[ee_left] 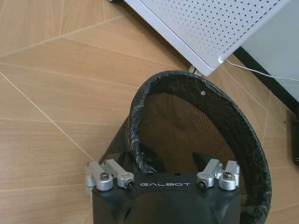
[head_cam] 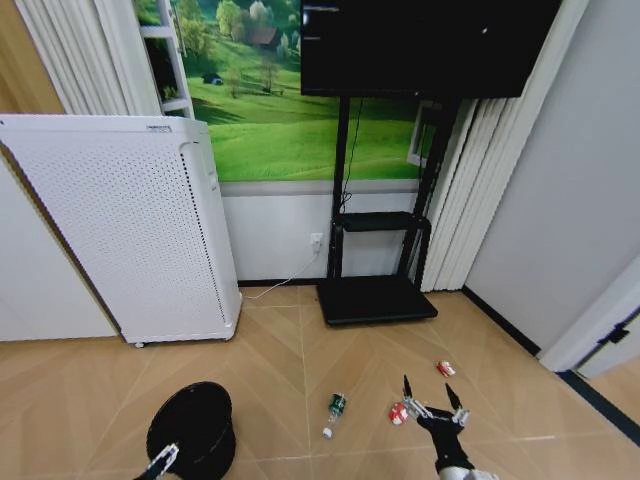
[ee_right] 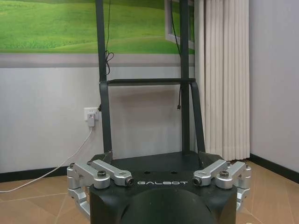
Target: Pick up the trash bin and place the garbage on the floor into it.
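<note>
Left gripper sits at the lower left of the head frame, right at the near rim of the bin; in its wrist view the rim crosses between the finger mounts at the bottom of the frame, and it has not yet closed on the rim. Right gripper hangs at the lower right of the head frame with its fingers spread wide and nothing between them, just beside a red-and-white wrapper. Largest in the room is the white appliance at the left, close behind the bin; a lift that swings backward could knock the bin into it. Next is the TV stand at the centre, well clear of the work. The bin's liner looks loose and crinkled at the rim, so a shallow pinch may catch only plastic and let the bin slip or tilt. On the floor, the bottle lies at bottom centre and would likely roll if nudged. Smallest are the 2 wrappers, the second wrapper above the right gripper; both are thin and may slide away under the fingers.
</note>
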Controlling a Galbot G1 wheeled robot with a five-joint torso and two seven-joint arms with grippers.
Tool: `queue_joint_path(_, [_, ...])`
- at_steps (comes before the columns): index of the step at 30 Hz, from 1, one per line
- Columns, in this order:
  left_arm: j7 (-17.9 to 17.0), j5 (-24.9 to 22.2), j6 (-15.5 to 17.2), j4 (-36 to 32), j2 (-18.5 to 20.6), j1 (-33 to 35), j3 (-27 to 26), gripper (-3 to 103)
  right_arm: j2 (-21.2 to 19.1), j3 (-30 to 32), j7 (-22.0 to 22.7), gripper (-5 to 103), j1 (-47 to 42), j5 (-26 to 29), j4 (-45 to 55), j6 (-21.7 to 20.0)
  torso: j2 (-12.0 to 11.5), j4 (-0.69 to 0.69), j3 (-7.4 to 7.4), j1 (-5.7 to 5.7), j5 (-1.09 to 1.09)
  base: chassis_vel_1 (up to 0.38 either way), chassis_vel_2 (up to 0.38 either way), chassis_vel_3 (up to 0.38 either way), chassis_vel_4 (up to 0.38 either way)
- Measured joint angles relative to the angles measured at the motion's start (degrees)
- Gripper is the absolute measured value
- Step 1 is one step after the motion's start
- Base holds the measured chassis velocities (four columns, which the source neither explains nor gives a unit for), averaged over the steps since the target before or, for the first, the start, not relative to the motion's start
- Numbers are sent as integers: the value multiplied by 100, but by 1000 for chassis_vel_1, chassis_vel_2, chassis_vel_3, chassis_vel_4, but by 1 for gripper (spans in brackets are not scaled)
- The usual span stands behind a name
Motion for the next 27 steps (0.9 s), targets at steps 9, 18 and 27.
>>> queue_joint_path(9, [-112,-252,171,183,60,-222,60,51,1,30,18,100,-5,-7,-64,14,4,0,3,1,-1,0,0,0,0])
queue_joint_path(18, [-164,-448,188,250,62,-179,77,20,-9,56,100,100,21,84,-118,2,7,0,5,2,-1,0,0,0,0])
queue_joint_path(27, [211,46,-338,285,-16,-173,133,7,-26,83,394,100,4,80,-173,-60,10,0,7,3,-1,0,0,0,0])
